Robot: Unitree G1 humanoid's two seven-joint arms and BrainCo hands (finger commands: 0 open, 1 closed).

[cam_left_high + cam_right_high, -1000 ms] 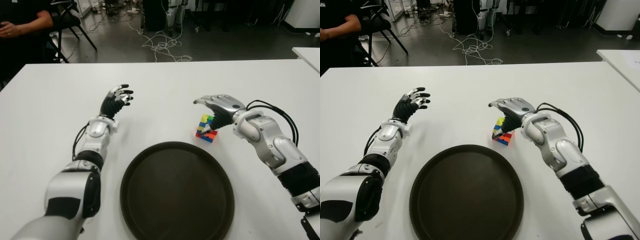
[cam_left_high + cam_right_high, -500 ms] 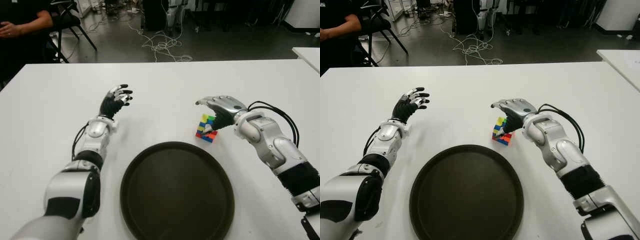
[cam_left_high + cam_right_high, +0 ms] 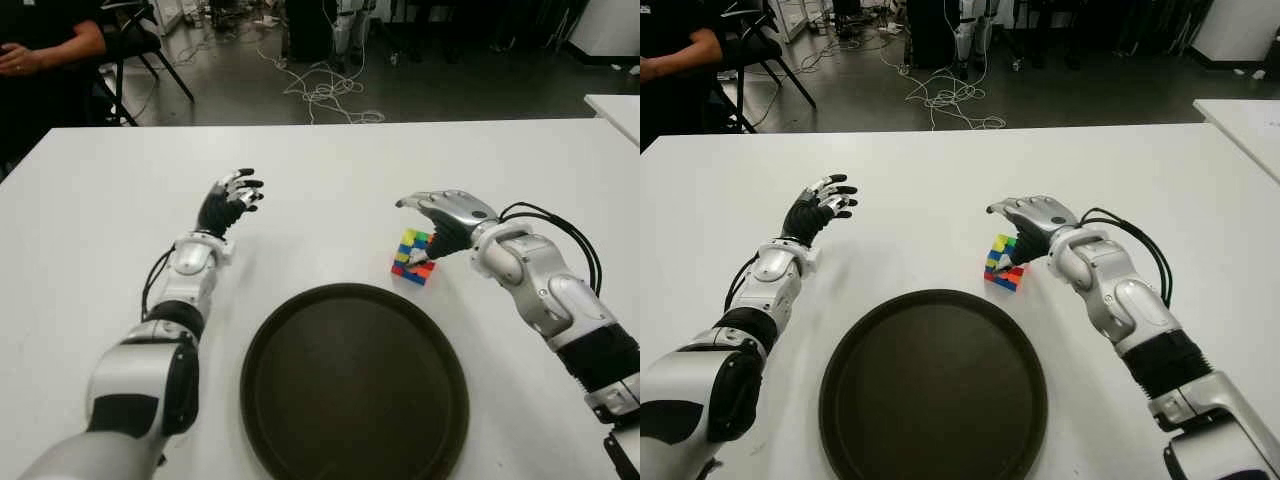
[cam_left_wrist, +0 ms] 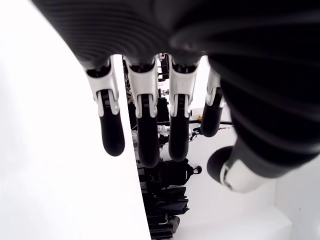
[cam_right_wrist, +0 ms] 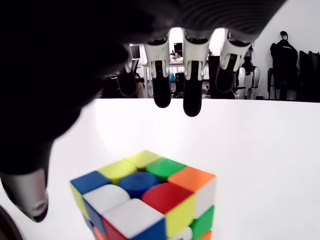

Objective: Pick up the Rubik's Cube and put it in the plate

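The Rubik's Cube (image 3: 413, 256) stands on the white table (image 3: 330, 170), just beyond the far right rim of the dark round plate (image 3: 350, 390). My right hand (image 3: 412, 228) hovers over the cube from behind and to the right. Its fingers (image 5: 192, 105) are spread above the cube (image 5: 145, 200), and the thumb (image 5: 30, 200) hangs close beside it. Nothing is grasped. My left hand (image 3: 232, 197) shows to the left of the plate, farther back, with its fingers (image 4: 142, 145) relaxed and holding nothing.
A person (image 3: 40, 50) sits beyond the table's far left corner, next to a chair. Cables (image 3: 320, 90) lie on the floor behind the table. A second white table (image 3: 615, 105) shows at the right edge.
My right hand has drifted slightly to the right over the cube. The cube and the left hand have stayed where they were.
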